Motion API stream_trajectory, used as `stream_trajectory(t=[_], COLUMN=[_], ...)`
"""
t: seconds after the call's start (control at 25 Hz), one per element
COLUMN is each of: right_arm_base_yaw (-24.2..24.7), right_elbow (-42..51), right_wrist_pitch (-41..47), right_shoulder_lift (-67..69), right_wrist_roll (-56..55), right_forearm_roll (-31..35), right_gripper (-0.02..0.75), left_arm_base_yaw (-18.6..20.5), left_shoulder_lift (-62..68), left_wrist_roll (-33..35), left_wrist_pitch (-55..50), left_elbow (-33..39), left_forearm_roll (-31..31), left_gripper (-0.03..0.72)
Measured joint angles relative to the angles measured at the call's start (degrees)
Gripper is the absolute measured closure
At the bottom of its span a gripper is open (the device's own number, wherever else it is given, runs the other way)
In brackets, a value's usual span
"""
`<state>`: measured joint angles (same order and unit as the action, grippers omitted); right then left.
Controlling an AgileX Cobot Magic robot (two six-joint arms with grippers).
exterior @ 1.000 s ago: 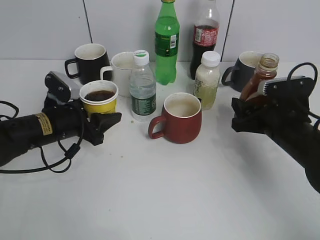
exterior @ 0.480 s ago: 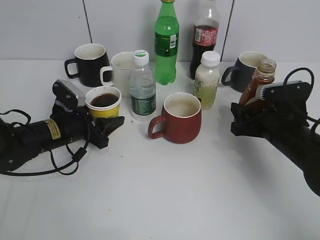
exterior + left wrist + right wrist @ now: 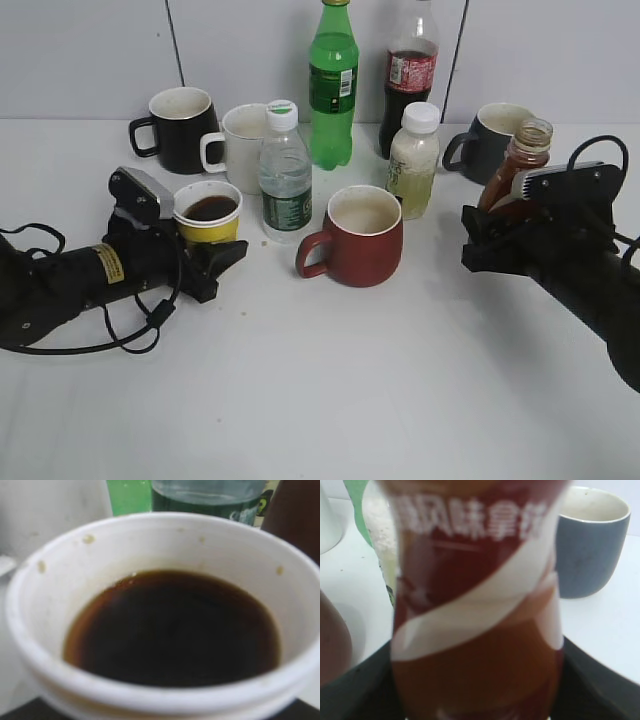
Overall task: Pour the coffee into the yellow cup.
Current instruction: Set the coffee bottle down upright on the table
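Note:
The yellow cup [image 3: 208, 217] has a white rim and holds dark coffee. My left gripper [image 3: 205, 258] is shut on it at the left of the table. The cup fills the left wrist view [image 3: 165, 690], its white inside ringed around the dark liquid. The brown coffee bottle [image 3: 515, 165] with a white swoosh has no cap and is held at the right, its mouth tipped to the right. My right gripper [image 3: 500, 235] is shut on its lower body. In the right wrist view the coffee bottle [image 3: 475, 630] fills the middle between the black fingers.
A dark-red mug [image 3: 355, 240] stands in the middle. Behind it are a water bottle [image 3: 285, 175], a white mug [image 3: 240, 140], a black mug [image 3: 180, 125], a green bottle [image 3: 333, 85], a cola bottle [image 3: 410, 75], a pale drink bottle [image 3: 413, 160] and a grey-blue mug [image 3: 490, 135].
My left gripper has lowered the yellow cup and shifted it slightly right. My right gripper has lowered the bottle slightly and held still over the last half second.

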<state>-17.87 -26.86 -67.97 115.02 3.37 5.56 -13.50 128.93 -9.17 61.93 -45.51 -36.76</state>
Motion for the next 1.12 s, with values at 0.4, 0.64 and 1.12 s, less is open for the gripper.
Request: stream_trajectory(t=[0.4, 0.64, 1.12], right_arm_base_yaw=[0.00, 0.00, 0.00], right_elbow=[0.00, 0.00, -4.44], right_wrist_pitch=[0.00, 0.00, -0.08], right_shoulder_lift=[0.00, 0.00, 5.75], right_wrist_roll=[0.04, 0.04, 0.06], right_forearm_roll=[0.00, 0.00, 0.00], right_gripper=[0.234, 0.234, 0.234], left_arm_base_yaw=[0.00, 0.00, 0.00], left_shoulder_lift=[0.00, 0.00, 0.00], left_wrist_roll=[0.00, 0.00, 0.00], left_wrist_pitch=[-0.52, -0.47, -0.41], left_elbow=[0.00, -0.06, 0.44], left_forearm_roll=[1.89, 1.94, 2.14], left_gripper=[0.194, 0.159, 0.124])
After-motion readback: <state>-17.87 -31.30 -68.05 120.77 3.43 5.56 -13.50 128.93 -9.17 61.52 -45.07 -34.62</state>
